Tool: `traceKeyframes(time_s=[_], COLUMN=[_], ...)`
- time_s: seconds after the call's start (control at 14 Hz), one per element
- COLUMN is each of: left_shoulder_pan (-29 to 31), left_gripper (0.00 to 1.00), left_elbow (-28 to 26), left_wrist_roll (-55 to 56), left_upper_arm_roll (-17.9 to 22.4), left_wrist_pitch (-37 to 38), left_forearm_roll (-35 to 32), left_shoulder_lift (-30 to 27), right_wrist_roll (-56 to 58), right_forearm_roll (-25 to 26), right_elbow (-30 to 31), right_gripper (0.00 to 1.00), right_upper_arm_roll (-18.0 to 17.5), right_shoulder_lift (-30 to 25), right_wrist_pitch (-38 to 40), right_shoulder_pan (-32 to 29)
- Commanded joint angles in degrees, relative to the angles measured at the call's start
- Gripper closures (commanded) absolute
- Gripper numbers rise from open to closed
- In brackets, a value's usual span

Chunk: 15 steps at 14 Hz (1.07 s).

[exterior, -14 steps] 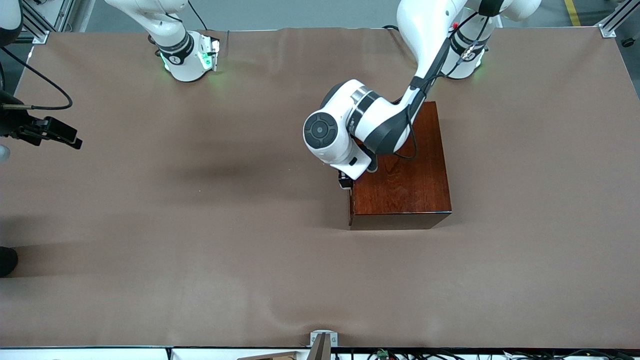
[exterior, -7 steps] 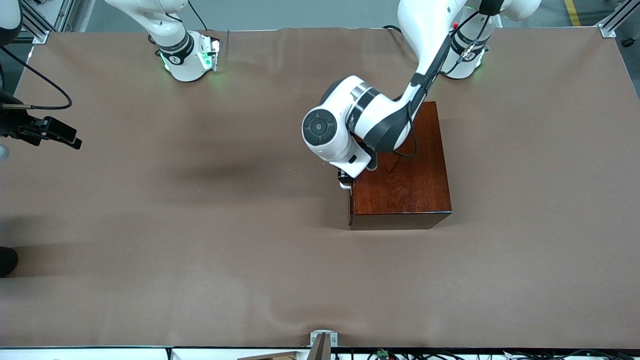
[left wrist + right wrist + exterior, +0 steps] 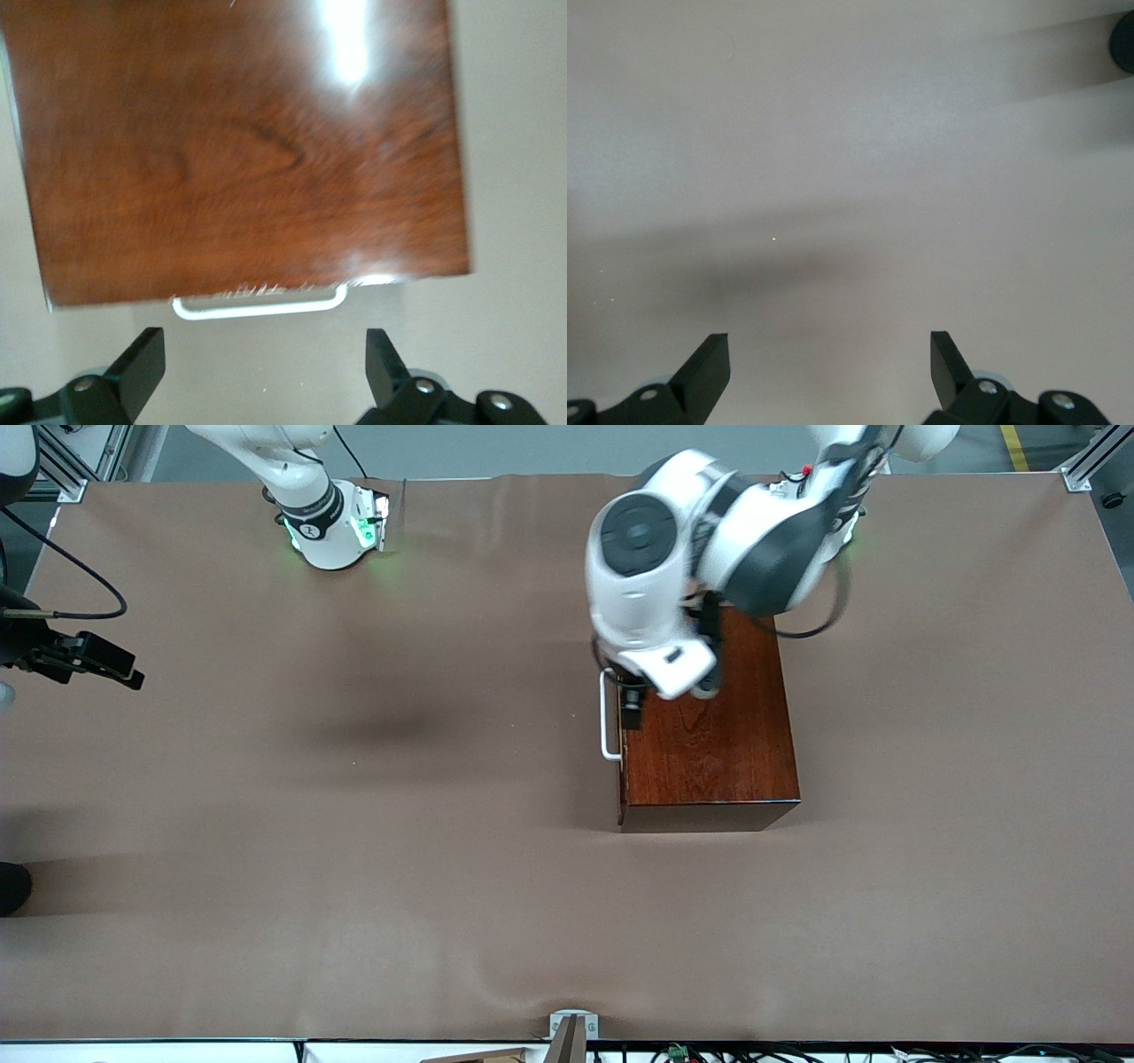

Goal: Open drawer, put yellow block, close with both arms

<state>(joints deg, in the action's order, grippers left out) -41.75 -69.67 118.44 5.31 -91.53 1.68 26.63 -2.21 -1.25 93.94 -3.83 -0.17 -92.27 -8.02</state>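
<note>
Front view: left arm has lifted and swung back toward its base within the last second. Before, its gripper was low at the handle end of the box; now the left gripper hangs over the box edge above the white loop handle, which shows fully uncovered. Left wrist view confirms: fingers spread apart, nothing between them, handle in plain sight and untouched. The drawer sits flush in the mahogany box, no pale tray showing, so it reads as closed.

Judgement: looks like a release and retreat from the handle, either the closing step finished or a missed pull; cannot tell which. The yellow block is not visible in any view, so whether it is inside cannot be told.

Right gripper waits at the right arm's end of the bench, unchanged across the second, fingers wide apart over bare brown cover, holding nothing.

Writing: none readable. A small mark on the right arm's base is too small to make out. No brand labels on the box.
</note>
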Motion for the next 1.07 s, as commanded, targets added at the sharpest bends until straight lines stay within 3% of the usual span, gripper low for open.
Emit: traceKeyframes(time_s=[0.0,0.36,0.72,1.0], left_shoulder_pan=[7.53,17.38,25.29,27.94], left_gripper=[0.0,0.0,0.0,0.0], left_elbow=[-1.7,-2.49,-7.14,-11.36], left_wrist_roll=[-8.91,-19.72,-32.98,-43.45], left_upper_arm_roll=[-0.65,-1.17,-1.35,-1.35], left_wrist_pitch=[0.22,0.39,0.48,-0.31], left_forearm_roll=[-1.58,-2.91,-2.29,-2.2], left_shoulder_lift=[-2.11,-4.48,-9.14,-12.3], right_wrist_roll=[0.45,0.45,0.45,0.45], right_forearm_roll=[0.02,0.02,0.02,0.02], right_elbow=[-0.25,-0.42,-0.42,-0.51], right_gripper=[0.0,0.0,0.0,0.0], right_upper_arm_roll=[-0.56,-0.56,-0.56,-0.56], right_shoulder_lift=[-0.44,-0.44,-0.44,-0.44], right_wrist_pitch=[-0.02,-0.02,-0.02,0.07], right_shoulder_pan=[-0.94,-1.03,-0.76,-0.76])
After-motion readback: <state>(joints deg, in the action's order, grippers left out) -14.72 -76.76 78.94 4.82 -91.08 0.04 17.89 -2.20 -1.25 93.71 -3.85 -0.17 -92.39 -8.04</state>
